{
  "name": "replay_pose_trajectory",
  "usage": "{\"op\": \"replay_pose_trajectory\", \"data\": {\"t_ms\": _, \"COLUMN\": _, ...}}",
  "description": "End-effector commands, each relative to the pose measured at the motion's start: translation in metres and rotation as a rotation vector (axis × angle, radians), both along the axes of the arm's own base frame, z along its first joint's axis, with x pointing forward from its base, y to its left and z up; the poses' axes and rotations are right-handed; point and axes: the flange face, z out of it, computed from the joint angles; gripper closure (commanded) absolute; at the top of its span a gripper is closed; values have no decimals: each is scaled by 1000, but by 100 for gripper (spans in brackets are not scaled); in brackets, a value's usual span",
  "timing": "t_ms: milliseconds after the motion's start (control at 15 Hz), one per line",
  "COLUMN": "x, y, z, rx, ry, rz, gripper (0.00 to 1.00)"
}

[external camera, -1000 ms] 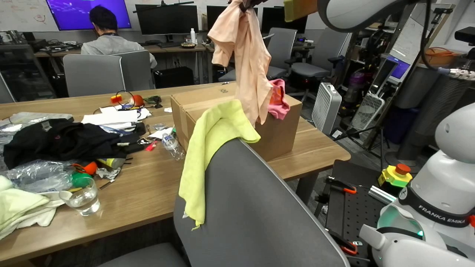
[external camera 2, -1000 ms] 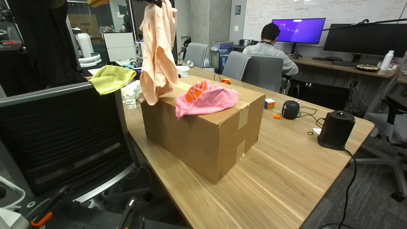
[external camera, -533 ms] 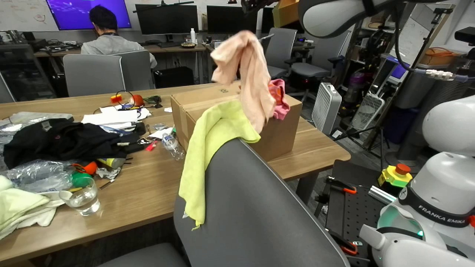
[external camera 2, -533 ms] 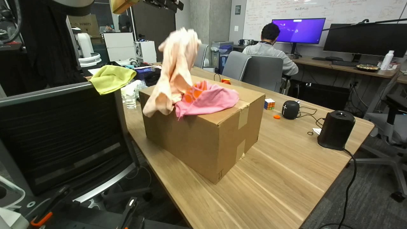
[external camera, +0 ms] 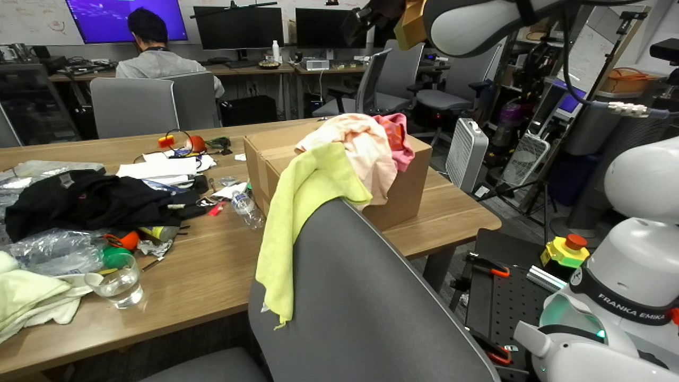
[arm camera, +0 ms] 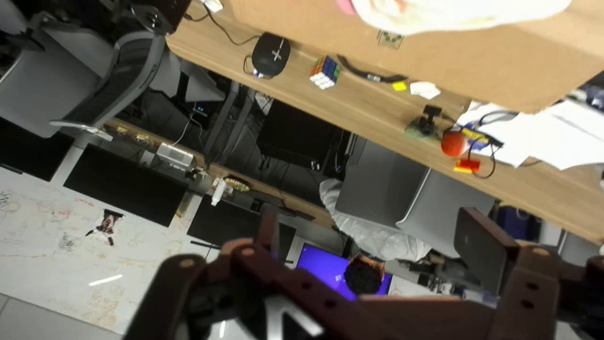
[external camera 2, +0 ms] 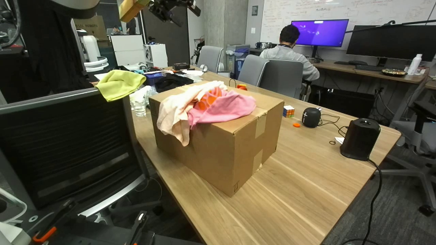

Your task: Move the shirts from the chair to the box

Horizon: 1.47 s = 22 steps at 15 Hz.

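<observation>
Box [external camera 2: 204,156]: on the table [external camera 2: 289,190], behind the chair [external camera: 366,302] in an exterior view
Left of box, same view: bottle [external camera: 247,208], garment [external camera: 101,201], glass [external camera: 121,286]
On the box: first shirt [external camera 2: 173,112] touching second shirt [external camera 2: 231,107], both overhanging one edge
Over the chair: third shirt [external camera: 297,196]
Gripper [arm camera: 373,233]: well above box and shirts

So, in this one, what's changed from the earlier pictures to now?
The pincer has opened and let go of the peach shirt, which dropped onto the box and now lies against the pink shirt, partly draped over the side. The pincer also sits slightly lower in both exterior views. Unchanged: the pink shirt on the box, the yellow shirt over the chair back.
</observation>
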Motion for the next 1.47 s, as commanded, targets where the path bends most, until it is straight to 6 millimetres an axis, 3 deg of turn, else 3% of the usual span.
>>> {"op": "replay_pose_trajectory", "data": {"t_ms": 0, "x": -9, "y": 21, "z": -16, "rx": 31, "ry": 186, "rz": 98, "gripper": 0}}
{"op": "replay_pose_trajectory", "data": {"t_ms": 733, "x": -62, "y": 74, "z": -31, "rx": 96, "ry": 672, "rz": 496, "gripper": 0}}
{"op": "replay_pose_trajectory", "data": {"t_ms": 1400, "x": -107, "y": 126, "z": -63, "rx": 211, "ry": 789, "rz": 833, "gripper": 0}}
